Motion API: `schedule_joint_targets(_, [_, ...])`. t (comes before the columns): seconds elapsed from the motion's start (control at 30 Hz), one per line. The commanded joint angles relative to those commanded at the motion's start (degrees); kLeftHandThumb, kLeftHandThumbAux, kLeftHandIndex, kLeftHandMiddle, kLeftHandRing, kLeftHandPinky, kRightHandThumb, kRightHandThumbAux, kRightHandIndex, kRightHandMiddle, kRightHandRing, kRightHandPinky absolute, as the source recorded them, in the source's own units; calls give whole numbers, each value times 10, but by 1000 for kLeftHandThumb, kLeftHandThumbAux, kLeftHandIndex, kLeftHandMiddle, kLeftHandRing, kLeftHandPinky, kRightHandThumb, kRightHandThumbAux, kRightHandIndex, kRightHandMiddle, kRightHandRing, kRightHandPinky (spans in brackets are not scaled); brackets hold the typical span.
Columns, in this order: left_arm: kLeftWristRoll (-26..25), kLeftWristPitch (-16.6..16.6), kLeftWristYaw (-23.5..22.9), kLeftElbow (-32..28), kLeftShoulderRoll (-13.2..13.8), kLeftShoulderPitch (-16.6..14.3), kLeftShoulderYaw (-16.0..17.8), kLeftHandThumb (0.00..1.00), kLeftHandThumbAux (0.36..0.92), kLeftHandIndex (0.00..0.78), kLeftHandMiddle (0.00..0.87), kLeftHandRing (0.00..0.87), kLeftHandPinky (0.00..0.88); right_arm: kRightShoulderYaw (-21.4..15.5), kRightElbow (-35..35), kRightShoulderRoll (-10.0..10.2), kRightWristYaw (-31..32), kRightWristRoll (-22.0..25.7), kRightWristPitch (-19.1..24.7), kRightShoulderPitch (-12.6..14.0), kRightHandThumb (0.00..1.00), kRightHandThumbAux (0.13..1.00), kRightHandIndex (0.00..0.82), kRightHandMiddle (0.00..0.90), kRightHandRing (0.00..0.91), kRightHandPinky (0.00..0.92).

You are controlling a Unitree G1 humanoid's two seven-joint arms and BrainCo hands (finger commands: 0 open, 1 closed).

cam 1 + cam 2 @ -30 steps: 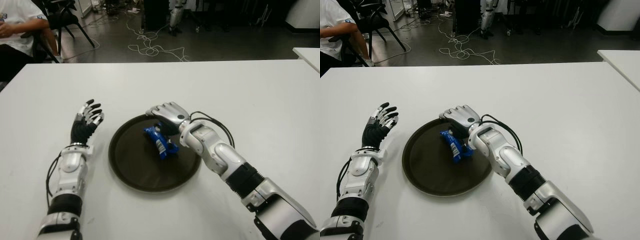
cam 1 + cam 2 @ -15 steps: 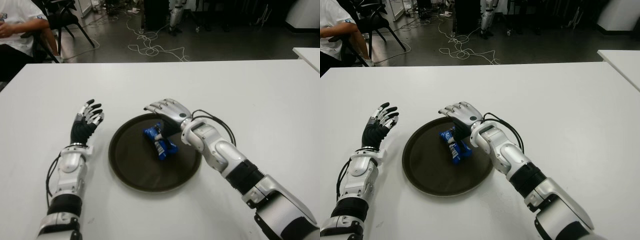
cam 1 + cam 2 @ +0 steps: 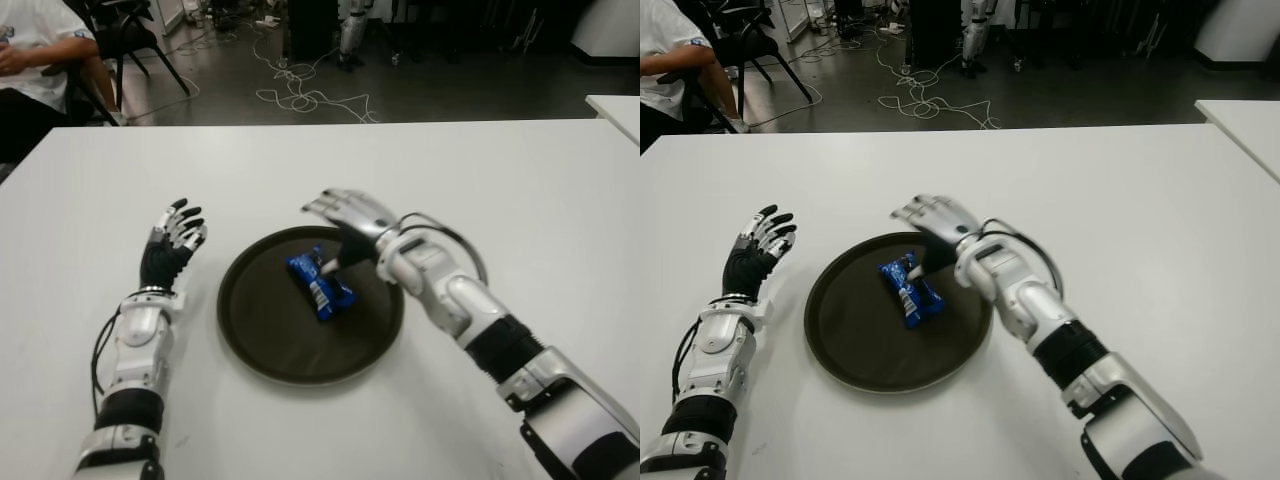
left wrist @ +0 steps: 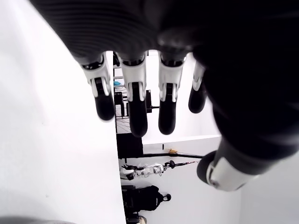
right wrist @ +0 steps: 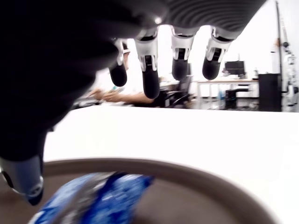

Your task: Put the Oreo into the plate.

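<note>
Blue Oreo lies in the plate. Right robot hand hovers above it, fingers spread, empty; lift straight up so the thumb clears the wrapper. Left robot hand open beside the plate's left.

Oreo lies in the plate under the spread right hand.

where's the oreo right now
The Oreo lies inside the plate, toward its far side in the eye views, just under the open right hand and free of its fingers.
</note>
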Motion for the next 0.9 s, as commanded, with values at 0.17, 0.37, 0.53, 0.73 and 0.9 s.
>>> schedule_joint_targets(0.17, [-1,8,0,-5,1,1,0,137,726,116,200,174,130,-23,45,0,-29,13,12,-14,0,623,0,0,0,0])
schedule_joint_targets(0.37, [1,18,5,-6,2,0,-1,123,734,112,193,169,127,-74,215,5,-90,72,-9,-70,0,650,0,5,10,49])
schedule_joint_targets(0.53, [1,12,4,-1,2,-1,-1,121,734,118,199,173,130,-107,351,24,-135,118,-40,-112,0,659,8,48,68,107])
schedule_joint_targets(0.73, [1,4,1,12,7,-5,1,131,738,128,204,175,133,-158,446,43,-169,186,-90,-110,0,707,63,128,159,199])
schedule_joint_targets(0.9, [-1,1,-4,15,9,-7,0,124,744,123,200,176,139,-198,490,53,-161,242,-120,-115,0,753,102,159,202,250])
